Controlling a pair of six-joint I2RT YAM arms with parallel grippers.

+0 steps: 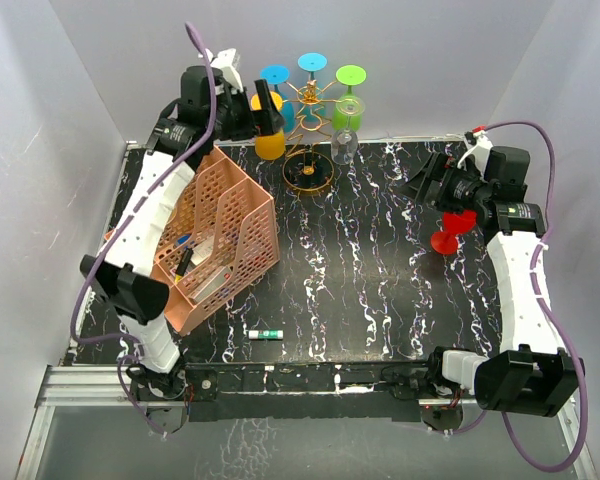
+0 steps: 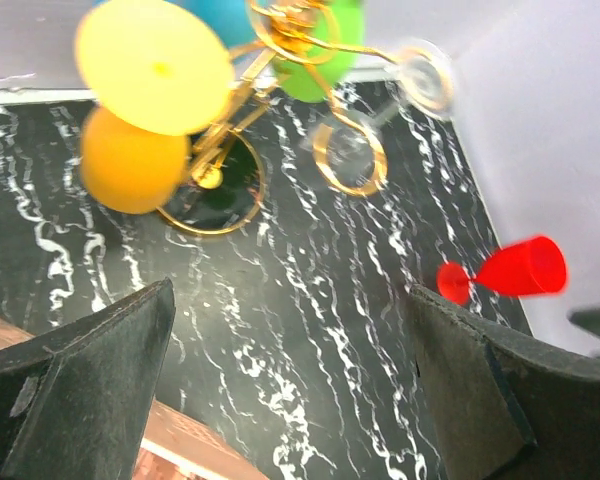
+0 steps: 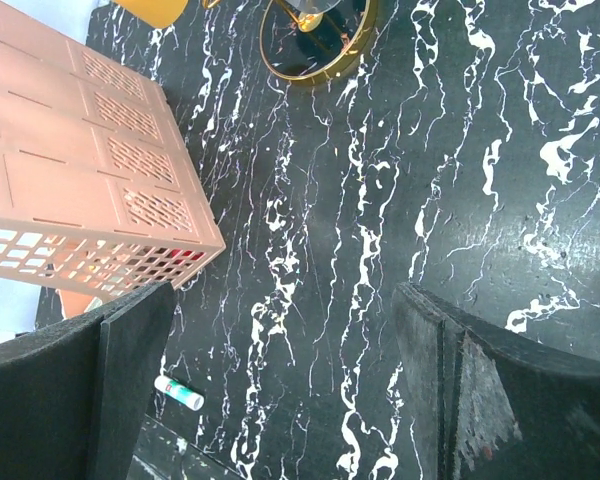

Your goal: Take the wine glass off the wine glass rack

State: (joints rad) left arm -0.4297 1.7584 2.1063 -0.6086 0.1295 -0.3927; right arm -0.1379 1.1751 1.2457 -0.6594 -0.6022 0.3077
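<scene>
The gold wire wine glass rack [image 1: 309, 112] stands on its ring base [image 1: 308, 176] at the back of the table. Hanging from it are an orange-yellow wine glass [image 1: 270, 141], a blue one [image 1: 275, 76], a cyan one [image 1: 312, 62], a green one [image 1: 350, 76] and a clear one [image 1: 345, 146]. A red wine glass [image 1: 449, 232] rests on the table at the right, below my right wrist. My left gripper [image 1: 261, 112] is open beside the orange glass [image 2: 130, 160], holding nothing. My right gripper [image 1: 427, 186] is open and empty above the table; its wrist view shows the ring base [image 3: 315, 50].
A pink mesh file organizer [image 1: 215, 240] holding pens sits at the left, under my left arm. A small white and green tube [image 1: 264, 334] lies near the front edge. White walls enclose the back and sides of the black marbled table [image 1: 380, 280].
</scene>
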